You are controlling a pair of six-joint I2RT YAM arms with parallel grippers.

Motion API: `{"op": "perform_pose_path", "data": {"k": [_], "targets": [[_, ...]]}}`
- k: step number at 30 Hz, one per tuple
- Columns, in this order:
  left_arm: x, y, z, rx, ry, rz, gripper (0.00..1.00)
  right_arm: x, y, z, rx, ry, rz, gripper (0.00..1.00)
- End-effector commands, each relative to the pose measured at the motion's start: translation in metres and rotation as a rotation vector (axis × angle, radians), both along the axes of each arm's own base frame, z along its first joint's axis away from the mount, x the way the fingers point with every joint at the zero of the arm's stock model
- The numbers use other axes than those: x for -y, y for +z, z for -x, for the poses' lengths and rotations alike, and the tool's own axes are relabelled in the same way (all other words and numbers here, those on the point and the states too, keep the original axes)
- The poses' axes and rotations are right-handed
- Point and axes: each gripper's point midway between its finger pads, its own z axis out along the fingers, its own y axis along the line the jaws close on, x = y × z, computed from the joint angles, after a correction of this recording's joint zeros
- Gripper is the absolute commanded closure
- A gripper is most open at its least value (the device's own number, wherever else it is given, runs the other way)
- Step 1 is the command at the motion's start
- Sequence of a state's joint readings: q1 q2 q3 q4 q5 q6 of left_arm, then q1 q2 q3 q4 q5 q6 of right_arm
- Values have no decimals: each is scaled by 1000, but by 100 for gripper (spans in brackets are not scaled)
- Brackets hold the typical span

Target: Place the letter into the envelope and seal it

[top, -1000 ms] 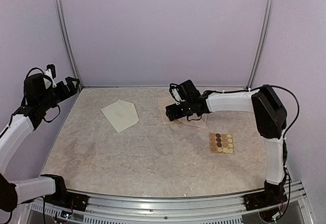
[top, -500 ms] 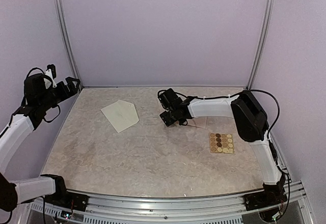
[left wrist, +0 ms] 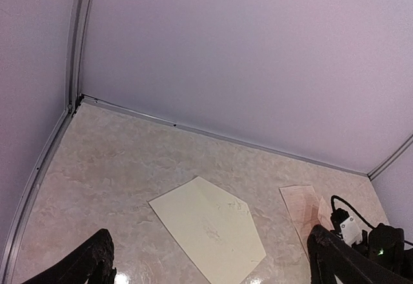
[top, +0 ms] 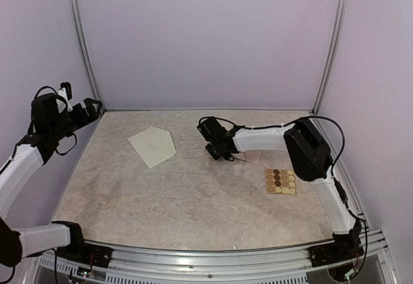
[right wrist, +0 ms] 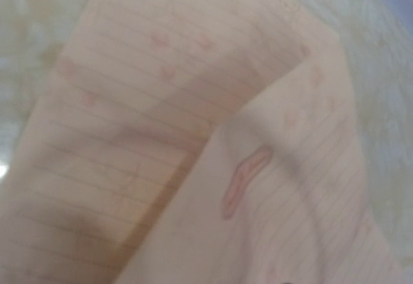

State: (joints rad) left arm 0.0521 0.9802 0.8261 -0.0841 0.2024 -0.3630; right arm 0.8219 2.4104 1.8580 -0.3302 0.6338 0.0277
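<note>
**Right fingers (top: 221, 152) low over the ruled letter (right wrist: 161, 103)**

The cream envelope (top: 153, 146) lies flat on the bench (top: 193, 200), flap open, left of centre and well apart from the pinkish letter. Whether the right fingers grip that paper cannot be told. Its pink marks are too blurred to read. The left fingers (left wrist: 93, 266) are spread wide, raised over the bench's far left corner.

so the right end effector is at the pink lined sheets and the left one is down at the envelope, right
No. The left end effector is raised by the table's left edge, clear of the envelope, as the top external view shows. The right end effector is at the pink lined sheets.
</note>
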Motion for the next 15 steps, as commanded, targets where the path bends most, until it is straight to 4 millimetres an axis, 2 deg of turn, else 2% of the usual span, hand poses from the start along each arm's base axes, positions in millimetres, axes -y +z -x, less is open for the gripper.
{"op": "perform_pose_path", "data": {"k": [1,3,5,10,12,15], "targets": [[-1,2,0,0,-1,8,1,-1,8,-6,58,-42,2,78],[-1,2,0,0,0,7,1,1,19,-7,81,-64,-12,99],[-1,2,0,0,0,7,1,3,36,-5,101,-80,-48,100],[1,3,1,7,-1,7,1,6,103,12,131,-67,-251,100],[11,4,4,11,-19,11,1,4,135,28,130,-20,-377,100],[50,7,14,27,-99,93,1,0,178,60,114,82,-588,100]]}}
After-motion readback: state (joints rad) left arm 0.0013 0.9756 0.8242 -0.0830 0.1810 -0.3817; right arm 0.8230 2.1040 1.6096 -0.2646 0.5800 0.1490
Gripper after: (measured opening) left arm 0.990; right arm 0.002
